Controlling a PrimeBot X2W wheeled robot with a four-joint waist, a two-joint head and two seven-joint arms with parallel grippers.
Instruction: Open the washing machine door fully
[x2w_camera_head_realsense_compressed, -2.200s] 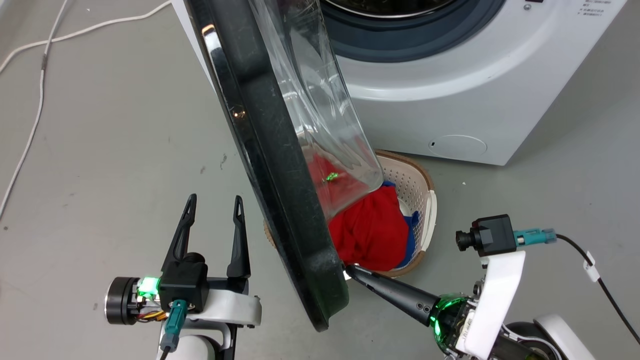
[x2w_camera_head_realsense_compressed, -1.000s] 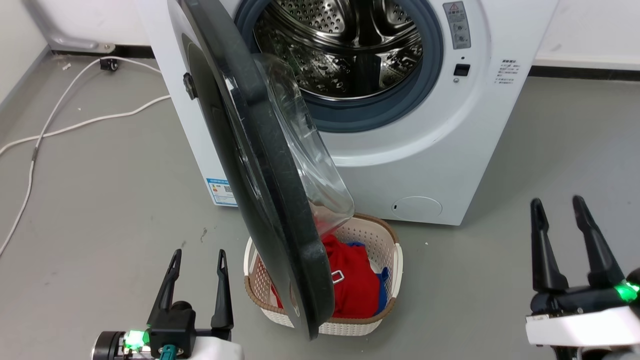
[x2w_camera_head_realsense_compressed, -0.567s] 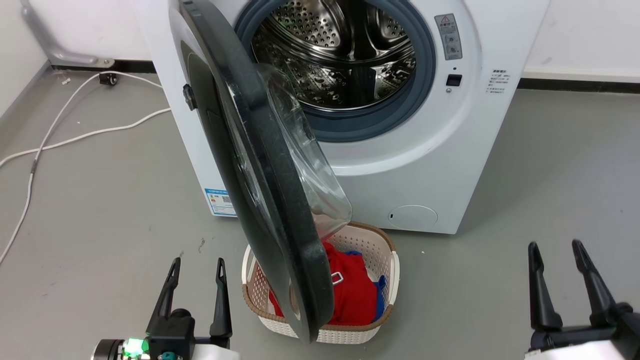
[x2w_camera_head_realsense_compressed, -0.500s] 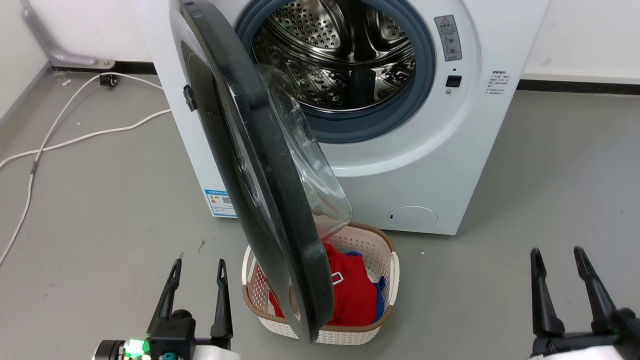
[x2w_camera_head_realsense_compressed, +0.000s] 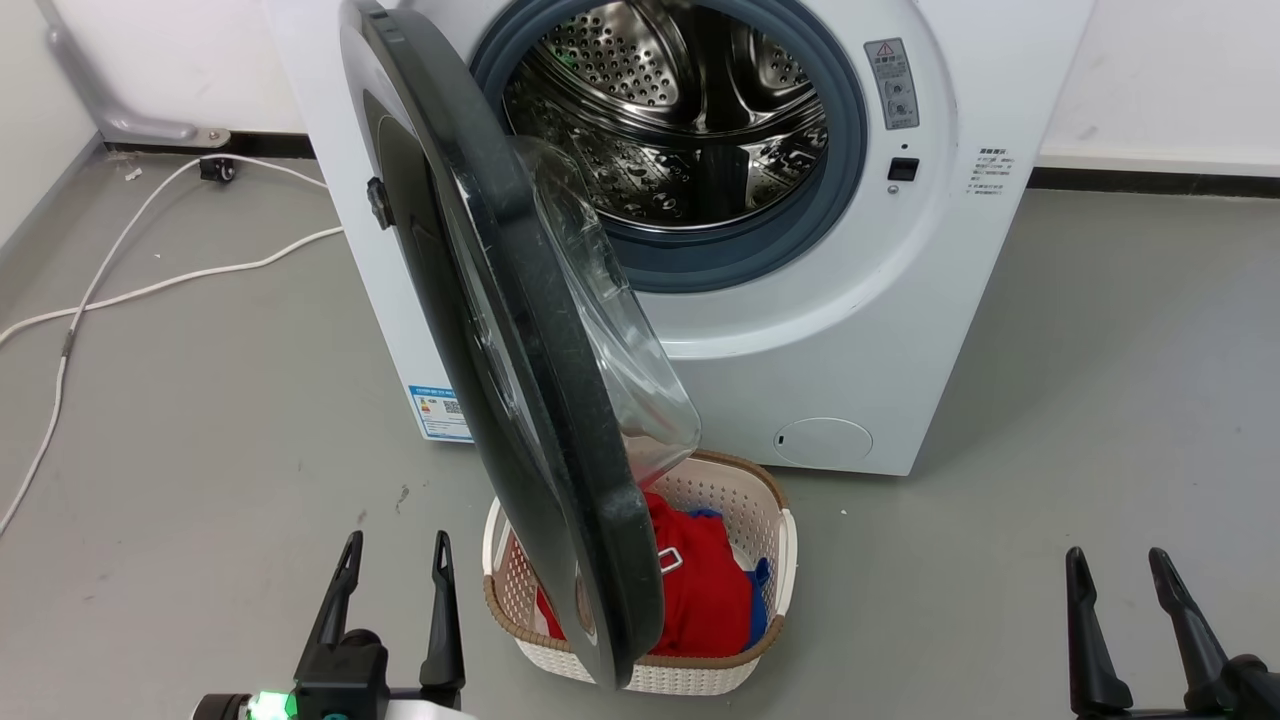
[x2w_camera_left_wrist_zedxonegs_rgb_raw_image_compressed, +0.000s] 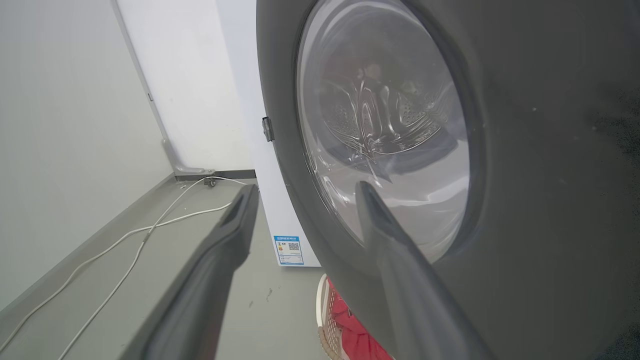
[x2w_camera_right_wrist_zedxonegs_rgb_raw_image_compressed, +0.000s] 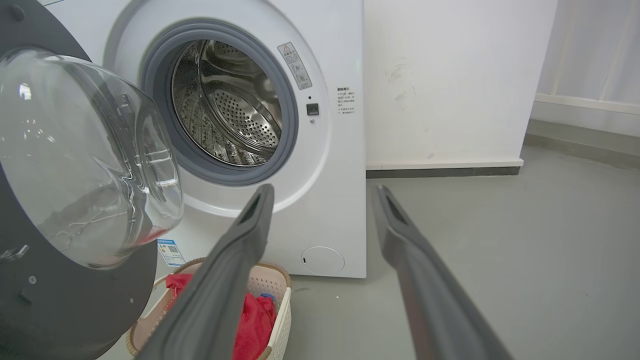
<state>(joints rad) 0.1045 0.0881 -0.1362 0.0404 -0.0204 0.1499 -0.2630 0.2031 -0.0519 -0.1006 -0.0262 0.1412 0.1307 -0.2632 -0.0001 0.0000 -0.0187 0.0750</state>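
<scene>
The white washing machine (x2w_camera_head_realsense_compressed: 880, 330) stands ahead with its steel drum (x2w_camera_head_realsense_compressed: 690, 120) exposed. The washing machine door (x2w_camera_head_realsense_compressed: 500, 300), a black disc with a clear glass bowl (x2w_camera_head_realsense_compressed: 620, 340), hangs swung out towards me, hinged on the machine's left. My left gripper (x2w_camera_head_realsense_compressed: 395, 545) is open at the lower left, just left of the door's lower edge and apart from it. In the left wrist view the door's outer face (x2w_camera_left_wrist_zedxonegs_rgb_raw_image_compressed: 525, 150) looms close to my gripper (x2w_camera_left_wrist_zedxonegs_rgb_raw_image_compressed: 305, 192). My right gripper (x2w_camera_head_realsense_compressed: 1112, 560) is open at the lower right, away from the door (x2w_camera_right_wrist_zedxonegs_rgb_raw_image_compressed: 75, 280).
A white laundry basket (x2w_camera_head_realsense_compressed: 770, 640) with red and blue clothes sits on the floor under the door's lower edge. White cables (x2w_camera_head_realsense_compressed: 150, 280) trail over the grey floor at the left. A white wall (x2w_camera_right_wrist_zedxonegs_rgb_raw_image_compressed: 450, 80) stands to the machine's right.
The head camera pulled back and up, bringing more of the machine into view. My right gripper, earlier touching the door's lower edge, has come away to the lower right. The door stays swung out.
</scene>
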